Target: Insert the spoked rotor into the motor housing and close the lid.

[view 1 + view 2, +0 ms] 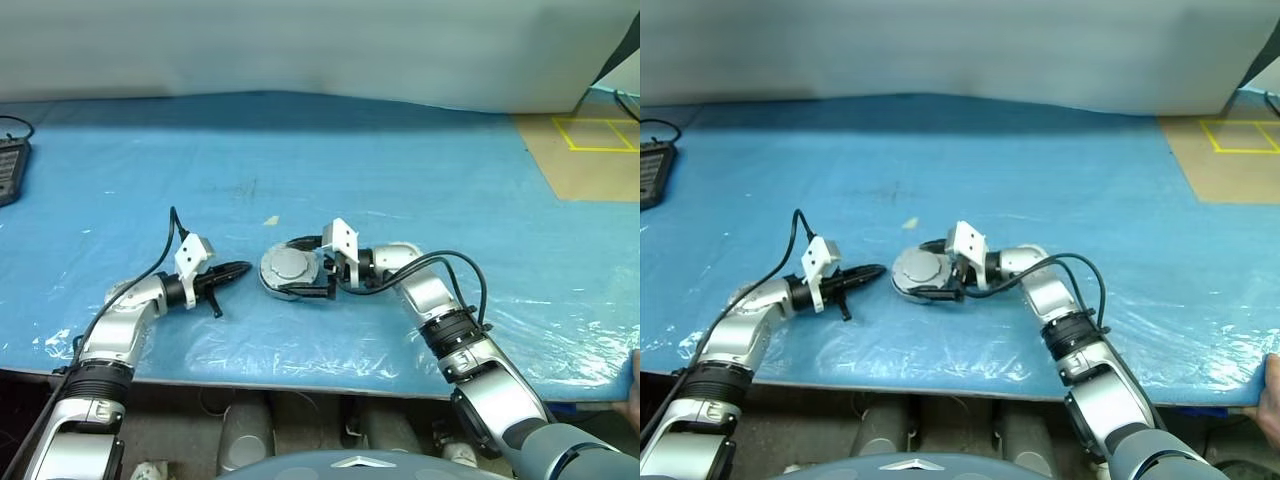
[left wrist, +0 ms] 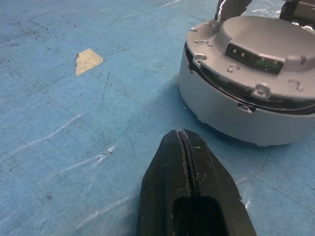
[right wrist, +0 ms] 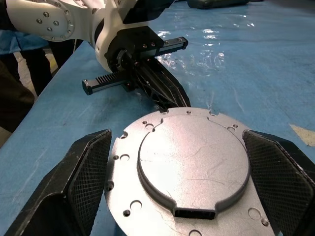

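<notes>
The motor housing is a round silvery cup on the blue table mat, straight ahead of me. The lid sits on top of it, plain silver face up, with a narrow dark gap under its rim in the left wrist view. The spoked rotor is hidden. My right gripper is open, one finger on each side of the lid. My left gripper is shut and holds nothing. It lies low over the mat a short way to the left of the housing, tips pointing at it.
A small tan tape scrap lies just beyond the housing. A black device sits at the far left edge. A brown board with yellow tape lies at the far right. A person's hand rests at the mat's front right corner.
</notes>
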`<act>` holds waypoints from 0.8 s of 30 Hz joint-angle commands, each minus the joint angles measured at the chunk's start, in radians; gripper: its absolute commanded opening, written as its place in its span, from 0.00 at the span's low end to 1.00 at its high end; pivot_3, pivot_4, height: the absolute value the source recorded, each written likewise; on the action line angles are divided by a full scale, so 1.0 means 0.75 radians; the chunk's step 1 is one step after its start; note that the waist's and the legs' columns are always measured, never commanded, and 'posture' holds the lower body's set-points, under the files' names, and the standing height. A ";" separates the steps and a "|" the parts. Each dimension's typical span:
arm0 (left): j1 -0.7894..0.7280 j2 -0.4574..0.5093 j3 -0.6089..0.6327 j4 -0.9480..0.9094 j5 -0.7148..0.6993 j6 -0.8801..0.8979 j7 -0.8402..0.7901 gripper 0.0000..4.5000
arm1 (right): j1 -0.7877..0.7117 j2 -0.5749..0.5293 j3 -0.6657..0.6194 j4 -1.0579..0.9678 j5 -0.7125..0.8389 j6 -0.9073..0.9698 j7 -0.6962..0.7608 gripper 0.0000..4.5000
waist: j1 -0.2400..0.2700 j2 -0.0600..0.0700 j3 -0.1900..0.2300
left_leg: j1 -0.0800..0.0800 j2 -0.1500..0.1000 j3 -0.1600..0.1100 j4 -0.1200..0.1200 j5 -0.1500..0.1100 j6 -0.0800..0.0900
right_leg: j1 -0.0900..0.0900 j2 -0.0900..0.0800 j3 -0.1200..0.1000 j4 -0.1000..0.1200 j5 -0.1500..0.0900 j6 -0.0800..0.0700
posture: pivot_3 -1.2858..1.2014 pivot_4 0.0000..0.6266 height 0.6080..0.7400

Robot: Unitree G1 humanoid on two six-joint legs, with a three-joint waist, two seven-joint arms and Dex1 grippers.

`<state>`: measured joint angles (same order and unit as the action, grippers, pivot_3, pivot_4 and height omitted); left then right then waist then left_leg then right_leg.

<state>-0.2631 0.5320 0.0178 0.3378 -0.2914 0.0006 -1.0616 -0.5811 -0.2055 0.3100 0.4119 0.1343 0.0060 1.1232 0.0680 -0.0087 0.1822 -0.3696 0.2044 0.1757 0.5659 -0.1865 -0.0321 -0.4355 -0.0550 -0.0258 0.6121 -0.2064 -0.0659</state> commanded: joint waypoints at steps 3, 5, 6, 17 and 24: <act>0.014 0.016 0.035 -0.052 -0.018 -0.003 0.010 0.00 | -0.023 0.009 0.009 0.023 -0.010 -0.006 0.007 0.99 | -0.001 0.000 0.000 | 0.001 0.000 0.000 0.000 0.000 0.000 | 0.000 0.000 0.000 0.000 0.000 0.000 | 0.52 0.24 1.00; 0.015 0.015 0.035 -0.052 -0.017 -0.003 0.012 0.00 | -0.024 0.009 0.008 0.025 -0.009 -0.001 0.007 0.99 | 0.000 0.000 0.000 | 0.001 0.000 0.000 0.000 0.000 0.000 | 0.001 0.000 0.000 0.001 0.000 0.000 | 0.52 0.24 1.00; 0.016 0.015 0.035 -0.052 -0.018 -0.004 0.013 0.00 | -0.025 0.008 0.009 0.029 -0.016 -0.002 0.001 0.95 | 0.000 0.000 0.000 | 0.001 0.000 0.000 0.000 0.000 0.000 | 0.001 0.000 0.000 0.001 0.000 0.000 | 0.52 0.24 1.00; 0.015 0.015 0.041 -0.046 -0.015 -0.014 0.020 0.00 | -0.044 -0.002 0.025 0.016 -0.054 -0.009 -0.026 0.64 | -0.001 0.000 0.000 | 0.003 0.000 0.000 0.001 0.000 0.000 | 0.002 0.000 0.000 0.001 0.000 0.000 | 0.52 0.24 1.00; 0.015 0.012 0.043 -0.045 -0.013 -0.011 0.019 0.00 | -0.055 0.005 0.025 -0.048 -0.042 0.095 -0.029 0.64 | -0.001 0.000 0.000 | 0.003 0.000 0.000 0.001 0.000 0.000 | 0.002 0.000 0.000 0.002 0.000 0.000 | 0.52 0.24 1.00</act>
<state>-0.2535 0.5319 0.0325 0.3298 -0.2912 0.0013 -1.0467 -0.6157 -0.2056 0.3186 0.4084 0.1037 0.0653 1.1011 0.0673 -0.0090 0.1820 -0.3675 0.2046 0.1756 0.5668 -0.1863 -0.0324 -0.4337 -0.0550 -0.0258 0.6133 -0.2063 -0.0660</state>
